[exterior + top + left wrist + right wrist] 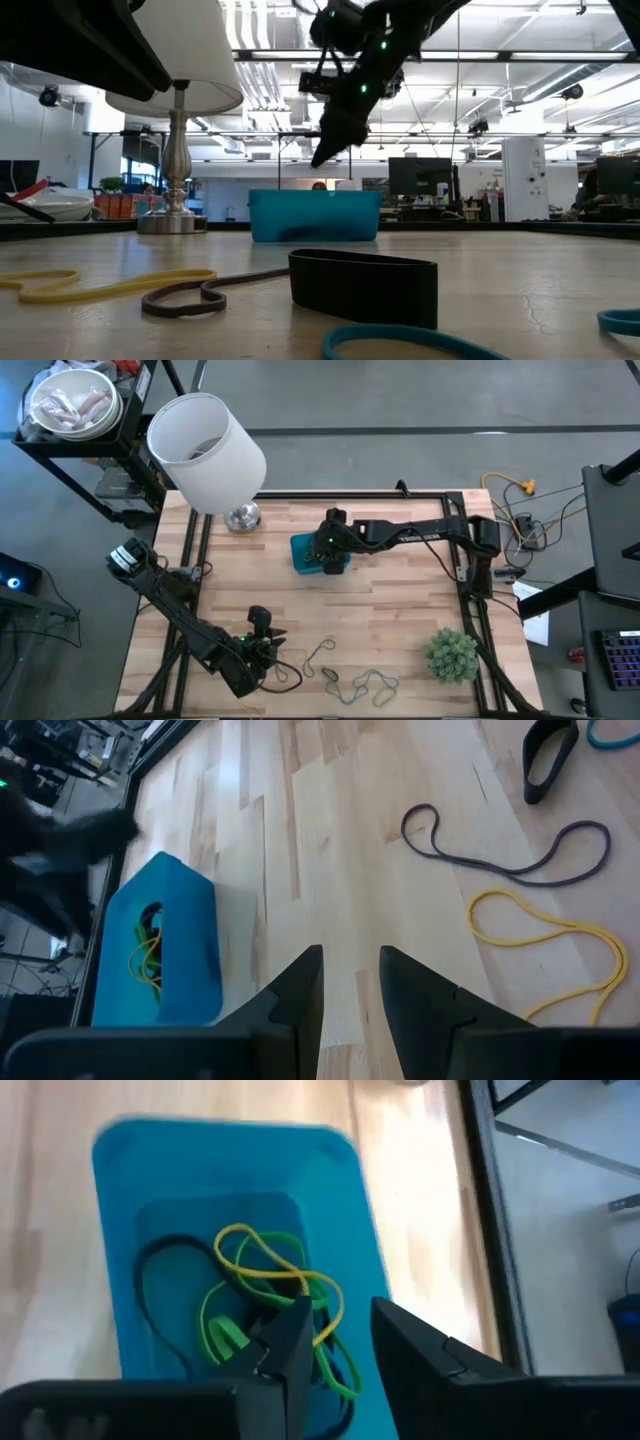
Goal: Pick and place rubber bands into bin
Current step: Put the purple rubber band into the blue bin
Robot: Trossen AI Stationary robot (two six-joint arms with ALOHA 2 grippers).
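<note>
Blue bin near the table's middle, toward the far edge, with bare wood all round its walls. Right gripper poised directly above the bin, fingers a narrow gap apart, holding nothing. Left gripper well above the table near the front edge, fingers likewise slightly parted and empty, beside the loose rubber bands strewn along the front edge. White lampshade overhanging the far-left corner; green plant ball at the front right, well apart from the bin. Wide open wood between bin and loose bands. Shown best in the right wrist view: yellow, green and dark bands tangled inside the bin. Shown only in the low view: clear air between the right gripper's tips and the bin's rim.
</note>
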